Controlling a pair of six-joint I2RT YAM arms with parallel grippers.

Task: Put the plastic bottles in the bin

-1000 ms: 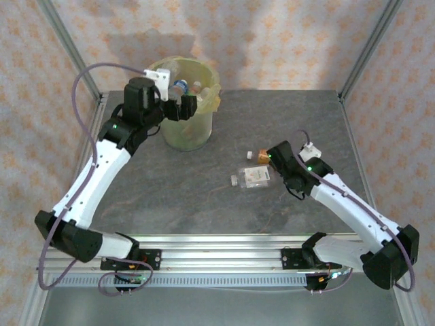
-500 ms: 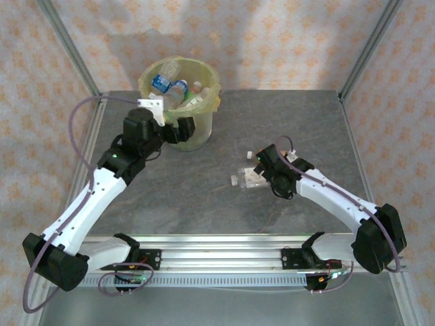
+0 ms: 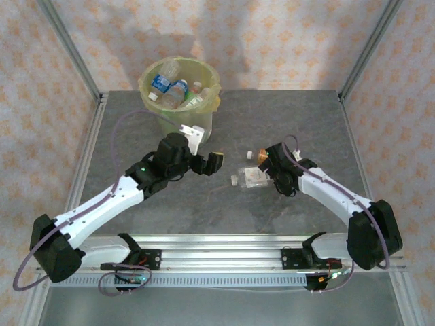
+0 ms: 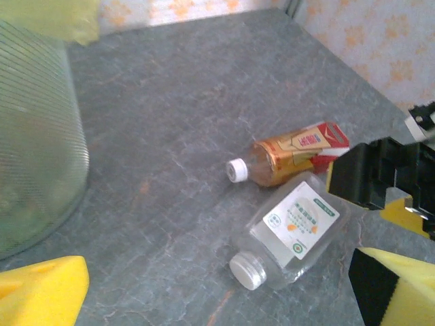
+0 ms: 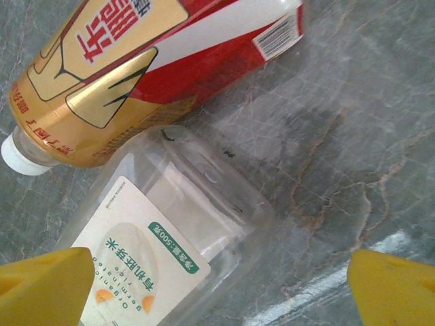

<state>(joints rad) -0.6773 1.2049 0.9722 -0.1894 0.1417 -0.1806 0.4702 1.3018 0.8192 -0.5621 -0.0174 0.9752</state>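
Two are seen lying on their sides on the grey table (image 3: 136, 136), right of centre and pressed close together: a clear bottle (image 4: 292, 231) with a white label and, just behind it, a gold-and-red bottle (image 4: 292, 153). Several more bottles (image 3: 178, 88) are held in the bin (image 3: 197, 119) at the far left. The right gripper (image 5: 217, 285) is positioned over the clear bottle, its yellow fingers (image 5: 41, 282) spread wide to either side. The left gripper (image 3: 211, 163) is likewise spread and empty, between bin and bottles.
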